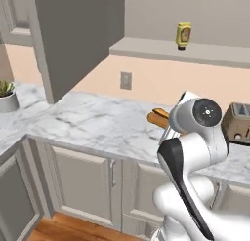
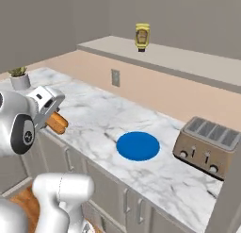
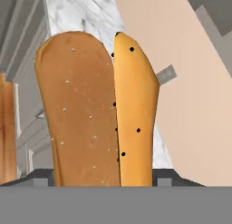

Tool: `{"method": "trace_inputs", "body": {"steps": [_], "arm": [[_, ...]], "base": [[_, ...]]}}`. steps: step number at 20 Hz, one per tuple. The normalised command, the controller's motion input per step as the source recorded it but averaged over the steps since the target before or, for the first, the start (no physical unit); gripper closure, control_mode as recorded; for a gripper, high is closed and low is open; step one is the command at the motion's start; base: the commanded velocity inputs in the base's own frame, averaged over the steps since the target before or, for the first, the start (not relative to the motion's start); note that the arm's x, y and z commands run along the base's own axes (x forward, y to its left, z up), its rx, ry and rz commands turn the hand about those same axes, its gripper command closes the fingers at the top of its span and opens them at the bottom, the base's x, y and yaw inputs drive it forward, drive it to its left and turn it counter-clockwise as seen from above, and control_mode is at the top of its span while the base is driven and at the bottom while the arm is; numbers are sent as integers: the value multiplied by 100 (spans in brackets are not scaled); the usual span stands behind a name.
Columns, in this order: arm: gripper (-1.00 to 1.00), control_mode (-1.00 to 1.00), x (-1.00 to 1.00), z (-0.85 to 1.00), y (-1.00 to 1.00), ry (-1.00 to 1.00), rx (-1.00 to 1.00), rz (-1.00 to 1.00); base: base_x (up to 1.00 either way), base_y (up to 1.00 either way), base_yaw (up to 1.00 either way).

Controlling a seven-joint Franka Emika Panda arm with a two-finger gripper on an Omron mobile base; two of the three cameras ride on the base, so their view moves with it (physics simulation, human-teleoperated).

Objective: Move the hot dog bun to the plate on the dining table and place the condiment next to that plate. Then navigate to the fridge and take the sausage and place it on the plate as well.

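We see the pincer clamped on the bun, held in the air above the front edge of the counter. In the hand view the bun stands lengthwise straight out between the fingers, its slit running down the middle. From the left base view the bun pokes out to the left of the wrist. Out on the counter we spot a blue plate, with a toaster just to the right of it. Up on the shelf the condiment stands cap down. A potted plant sits at the counter's far left.
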Motion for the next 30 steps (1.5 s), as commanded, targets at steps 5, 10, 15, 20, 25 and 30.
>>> {"method": "trace_inputs", "body": {"steps": [5,10,15,20,25,30], "arm": [[100,100,0,0,0,0,0,0],[100,100,0,0,0,0,0,0],[100,100,0,0,0,0,0,0],[100,100,0,0,0,0,0,0],[100,100,0,0,0,0,0,0],[100,100,0,0,0,0,0,0]], "base": [[-43,67,54],[-47,73,55],[-41,81,57],[-29,80,59],[-16,71,64],[-3,68,65]]}}
